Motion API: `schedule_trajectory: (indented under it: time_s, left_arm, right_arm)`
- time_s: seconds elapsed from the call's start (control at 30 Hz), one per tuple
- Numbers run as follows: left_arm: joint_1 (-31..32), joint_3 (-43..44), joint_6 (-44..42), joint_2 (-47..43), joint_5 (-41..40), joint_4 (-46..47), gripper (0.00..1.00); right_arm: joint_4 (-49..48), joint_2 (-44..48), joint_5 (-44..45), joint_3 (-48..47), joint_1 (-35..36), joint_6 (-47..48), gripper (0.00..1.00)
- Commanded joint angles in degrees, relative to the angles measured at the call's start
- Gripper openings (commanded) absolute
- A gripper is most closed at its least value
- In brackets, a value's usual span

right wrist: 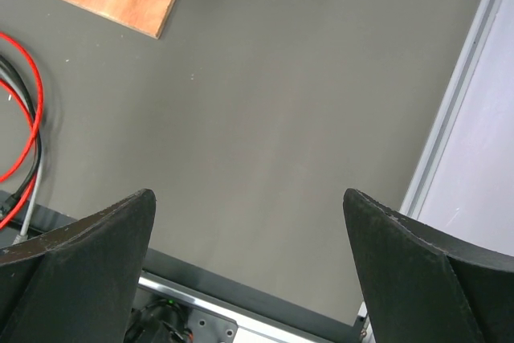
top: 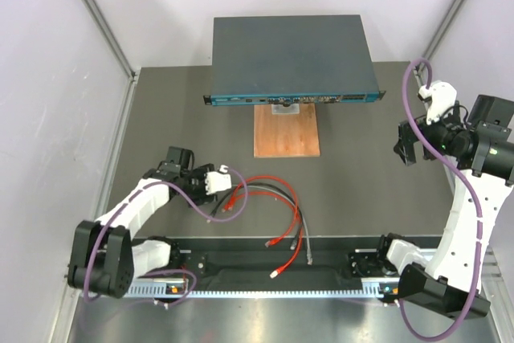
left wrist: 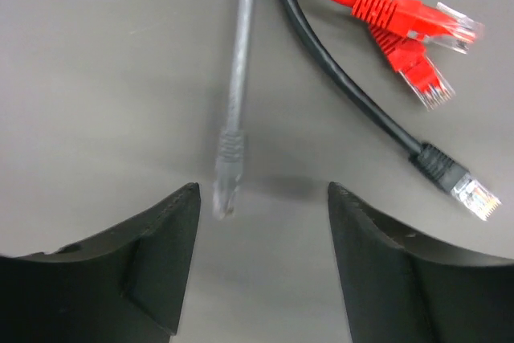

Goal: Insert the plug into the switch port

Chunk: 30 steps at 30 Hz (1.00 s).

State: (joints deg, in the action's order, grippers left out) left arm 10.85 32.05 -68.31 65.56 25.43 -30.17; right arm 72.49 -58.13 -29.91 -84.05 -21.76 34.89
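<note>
We are at the pick-up step. Our left tool (left wrist: 263, 202) hovers low over the counter (left wrist: 96, 78) with its fingers (left wrist: 161, 255) apart. The grey plug (left wrist: 228, 168) lies between them, nearer the one on the left of the wrist view, and nothing is gripped yet. The red plugs (left wrist: 418, 38) and the black plug (left wrist: 451, 176) lie just beside it, outside the gap. The switch (top: 291, 50) sits at the far side of the counter, well apart, its ports (top: 293, 100) facing us, with a wooden board (top: 287, 132) just in front. Our right tool (right wrist: 249, 202) hangs wide open and empty. Next, we judge, the fingers must close squarely on the grey plug alone and then carry it tip-first to a port.
</note>
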Motion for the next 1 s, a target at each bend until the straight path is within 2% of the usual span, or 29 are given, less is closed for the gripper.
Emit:
schedule_trajectory:
  time_s: [0.0, 0.17, 0.27, 0.3, 0.37, 0.43, 0.67, 0.7, 0.73, 0.8, 0.87, 0.9, 0.97]
  left_arm:
    - [2.1, -1.4, 2.0, 2.9, -2.6, 9.0, 0.66]
    - [3.4, -1.5, 3.1, 3.4, -4.0, 12.1, 0.49]
    - [4.5, -1.6, 2.4, 0.2, -3.6, 11.5, 0.36]
    - [4.7, -1.6, 2.1, -2.3, -3.2, 10.7, 0.31]
    - [5.3, -1.3, 2.2, -4.6, -2.4, 9.4, 0.09]
    - [6.5, -0.7, 4.0, -8.1, -2.5, 8.1, 0.0]
    - [8.1, 9.0, 13.1, -12.4, -5.6, 3.4, 0.0]
    - [8.1, 9.7, 12.9, -11.4, -5.5, 1.9, 0.02]
    - [8.1, 10.7, 10.9, -10.5, -5.0, -0.7, 0.11]
    - [8.1, 11.1, 9.4, -8.0, -4.3, -6.9, 0.44]
    - [8.1, 11.6, 10.6, -6.5, -2.7, -9.0, 0.53]
    - [8.1, 12.2, 10.6, -5.5, 1.1, -9.9, 0.62]
    - [8.7, 13.6, 12.0, -4.7, 4.8, -10.6, 0.69]
  right_arm:
    - [-0.8, 0.6, -0.8, -0.6, 0.6, -1.1, 1.0]
    - [-1.3, 0.6, -1.4, -0.5, 0.6, -1.7, 1.0]
    - [-2.3, 0.8, -1.9, 0.1, 0.6, -2.3, 1.0]
    - [-2.8, 1.0, -2.2, 0.4, 0.6, -3.0, 1.0]
    - [-3.4, 0.8, -3.3, 0.5, 0.6, -3.8, 1.0]
    - [-4.3, 0.7, -4.0, 0.3, 0.6, -5.0, 1.0]
    - [-5.7, 1.7, -7.9, 0.2, 0.6, -6.4, 1.0]
    - [-5.9, 2.0, -8.1, 0.6, 0.6, -6.6, 1.0]
    - [-6.0, 1.9, -8.2, 0.7, 0.6, -6.9, 1.0]
    - [-5.7, 1.6, -8.3, 0.7, 0.6, -7.1, 1.0]
    - [-4.3, 1.4, -8.1, 0.4, 0.6, -6.5, 1.0]
    - [-3.9, 1.3, -8.1, -0.1, 0.6, -6.3, 1.0]
    - [-3.5, 1.6, -7.6, -0.1, 0.6, -6.1, 1.0]
